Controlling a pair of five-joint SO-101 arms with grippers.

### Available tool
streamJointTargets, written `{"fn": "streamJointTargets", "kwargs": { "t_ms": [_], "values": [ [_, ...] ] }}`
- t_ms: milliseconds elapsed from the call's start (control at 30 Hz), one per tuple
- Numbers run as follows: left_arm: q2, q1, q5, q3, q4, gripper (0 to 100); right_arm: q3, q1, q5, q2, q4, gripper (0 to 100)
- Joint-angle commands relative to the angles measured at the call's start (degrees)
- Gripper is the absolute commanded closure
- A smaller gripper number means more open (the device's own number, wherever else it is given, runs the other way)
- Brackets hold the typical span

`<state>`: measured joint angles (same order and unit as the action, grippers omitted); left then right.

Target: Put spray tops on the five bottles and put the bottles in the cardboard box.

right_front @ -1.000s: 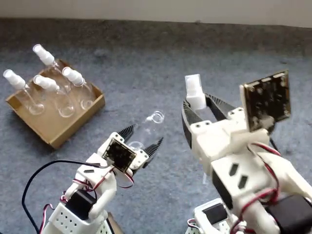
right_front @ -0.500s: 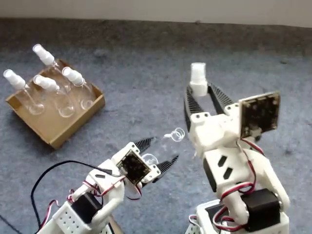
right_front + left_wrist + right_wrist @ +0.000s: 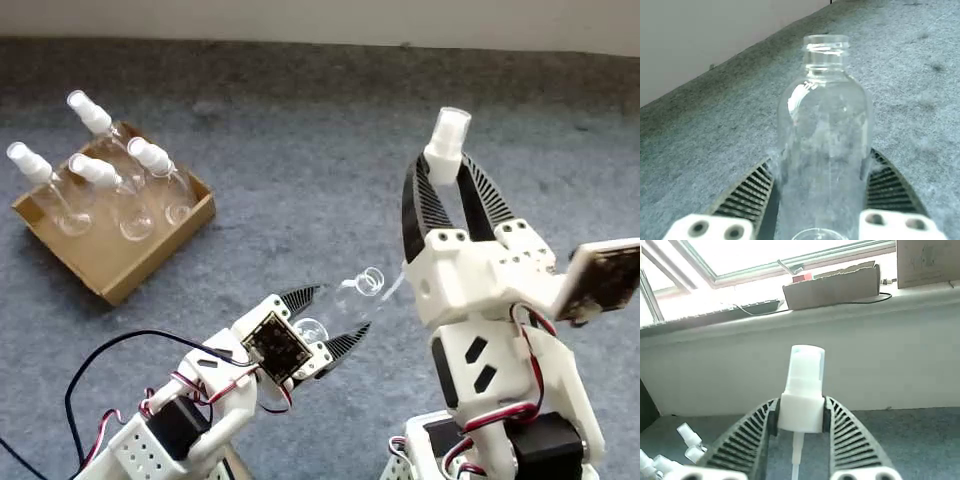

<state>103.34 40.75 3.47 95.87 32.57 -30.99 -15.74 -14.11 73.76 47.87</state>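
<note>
My left gripper (image 3: 328, 318) is shut on a clear bottle (image 3: 345, 292) with no top, its open neck (image 3: 826, 45) tilted up toward the right arm. In the left wrist view the bottle (image 3: 824, 145) stands between the ribbed fingers (image 3: 747, 192). My right gripper (image 3: 447, 170) is raised above the table, shut on a white spray top (image 3: 444, 135); its thin tube hangs between the fingers (image 3: 797, 452). In the right wrist view the spray top (image 3: 802, 390) points upward. At the far left, the cardboard box (image 3: 150, 262) holds several capped bottles (image 3: 100, 175).
Grey carpet (image 3: 280, 150) covers the table between the box and the arms. A pale wall (image 3: 320, 20) runs along the back edge. A black cable (image 3: 90, 350) loops beside the left arm's base.
The right gripper swung rightward and tilted upright with the spray top. The left gripper carried the bottle right, nearer the right arm.
</note>
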Motion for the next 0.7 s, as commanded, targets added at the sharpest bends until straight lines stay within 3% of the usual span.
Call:
{"fn": "streamJointTargets", "kwargs": {
  "t_ms": [0,167,433,667],
  "values": [
    [0.9,1.0,0.2,0.7,0.1,93,0.2,0.7,-1.6,0.0,-1.8,95.0],
    [0.9,1.0,0.2,0.5,0.1,93,-3.6,0.8,-1.7,0.0,-2.3,95.0],
    [0.9,1.0,0.2,0.4,0.1,93,-16.6,5.1,-2.0,3.3,-18.8,95.0],
    [0.9,1.0,0.2,0.6,0.1,93,-20.9,5.1,-2.0,10.4,-18.9,95.0]
  ]
}}
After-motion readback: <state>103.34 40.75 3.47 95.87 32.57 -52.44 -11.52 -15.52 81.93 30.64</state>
